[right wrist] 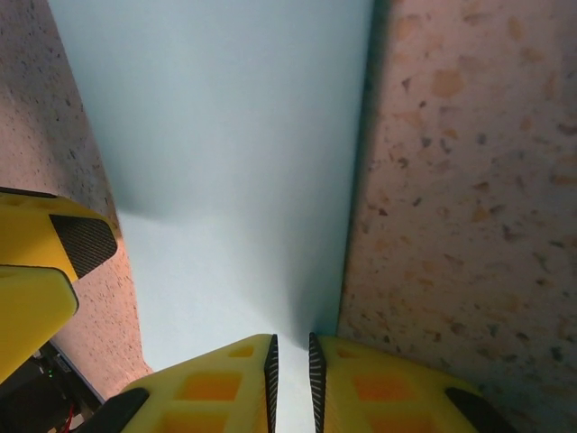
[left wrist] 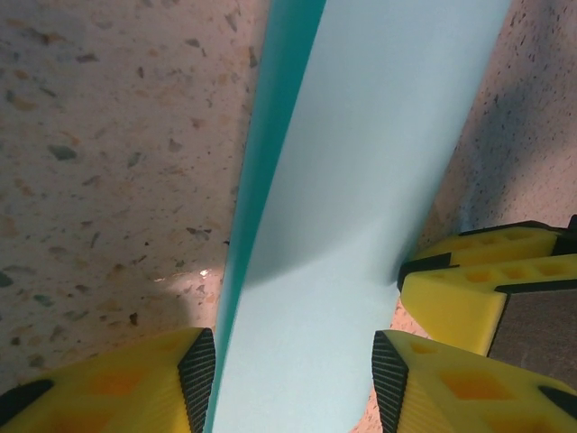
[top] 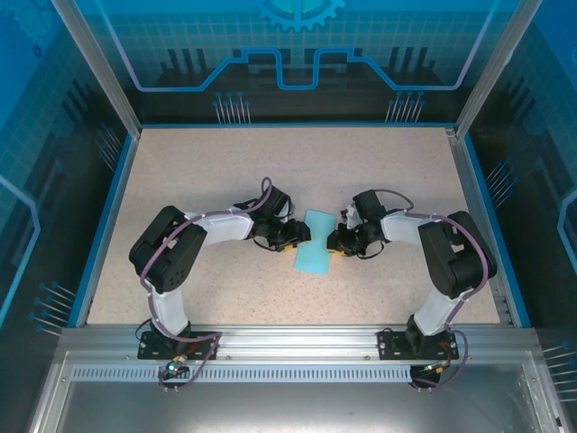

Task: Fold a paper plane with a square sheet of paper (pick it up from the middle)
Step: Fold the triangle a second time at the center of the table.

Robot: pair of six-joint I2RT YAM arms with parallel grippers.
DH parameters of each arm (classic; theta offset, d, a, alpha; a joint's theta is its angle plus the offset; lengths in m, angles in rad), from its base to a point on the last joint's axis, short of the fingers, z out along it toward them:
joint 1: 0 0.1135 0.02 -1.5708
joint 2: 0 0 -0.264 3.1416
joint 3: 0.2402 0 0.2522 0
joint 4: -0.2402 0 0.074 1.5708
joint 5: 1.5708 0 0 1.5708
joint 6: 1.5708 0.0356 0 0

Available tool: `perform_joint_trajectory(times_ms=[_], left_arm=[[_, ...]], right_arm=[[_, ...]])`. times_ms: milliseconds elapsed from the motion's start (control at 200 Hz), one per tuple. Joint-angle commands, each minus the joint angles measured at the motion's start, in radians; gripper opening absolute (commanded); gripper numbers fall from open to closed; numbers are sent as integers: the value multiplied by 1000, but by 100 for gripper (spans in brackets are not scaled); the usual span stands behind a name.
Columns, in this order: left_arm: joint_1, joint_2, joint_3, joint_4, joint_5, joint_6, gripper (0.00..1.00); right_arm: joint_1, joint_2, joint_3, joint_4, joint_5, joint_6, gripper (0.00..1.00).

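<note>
Sheet [right wrist: 234,135] edge under slightly open right claw [right wrist: 290,347]; far end cut off.

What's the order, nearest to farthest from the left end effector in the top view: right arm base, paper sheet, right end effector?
From the left end effector:
1. paper sheet, directly beside it at table centre.
2. right end effector, across the sheet, at its right edge.
3. right arm base, at the table's near edge, right side.
</note>
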Motion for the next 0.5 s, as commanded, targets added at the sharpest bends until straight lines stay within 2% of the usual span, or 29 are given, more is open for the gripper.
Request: perform_joint_trajectory(times_ms=[0, 495], left_arm=[[-10, 23, 27, -35, 30, 19, 53], [-37, 32, 39, -65, 42, 21, 55]], right_arm=[[-9, 2, -26, -21, 8, -10, 20], [-30, -8, -64, 5, -4, -12, 20]])
